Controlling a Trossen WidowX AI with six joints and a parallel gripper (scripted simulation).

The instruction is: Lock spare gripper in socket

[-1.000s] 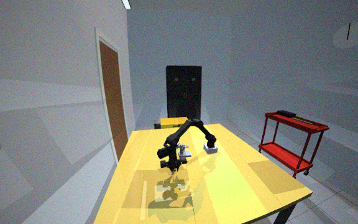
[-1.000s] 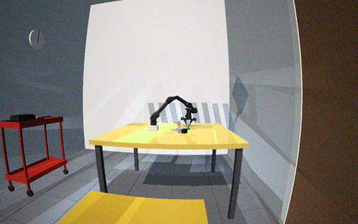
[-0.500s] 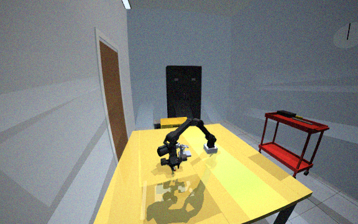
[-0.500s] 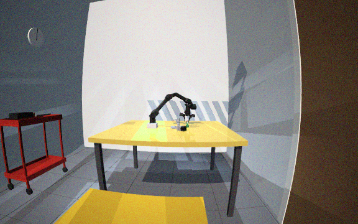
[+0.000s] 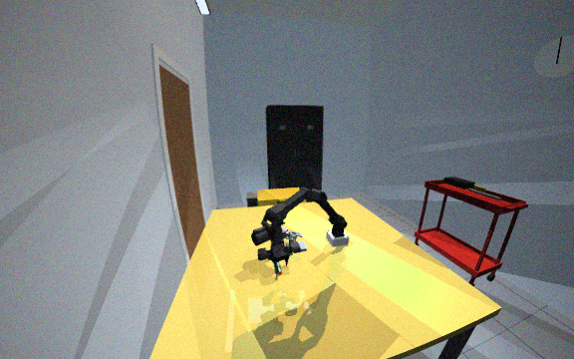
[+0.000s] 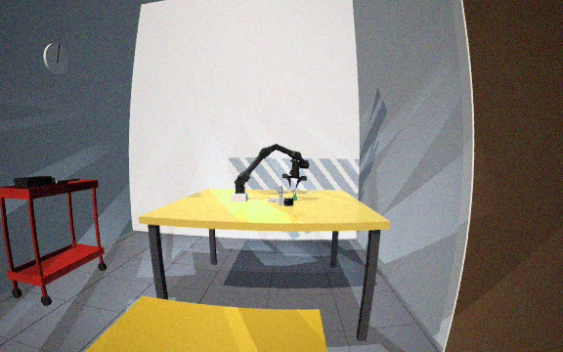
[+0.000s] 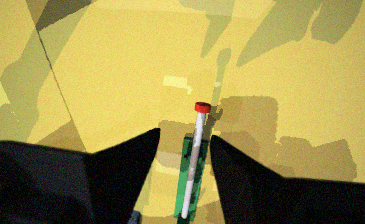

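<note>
Standing a little under half open with nothing in its grasp, the gripper (image 5: 282, 269) (image 6: 293, 186) (image 7: 185, 136) has one finger left of the green block (image 5: 276, 268) (image 6: 294, 197) (image 7: 181, 192). The lock pin (image 5: 280, 272) (image 7: 199, 131) is at the block, red head beyond its end; it should handle light, stiff and perhaps slick, best pinched squarely just below the head. The other finger stands right of the block.
</note>
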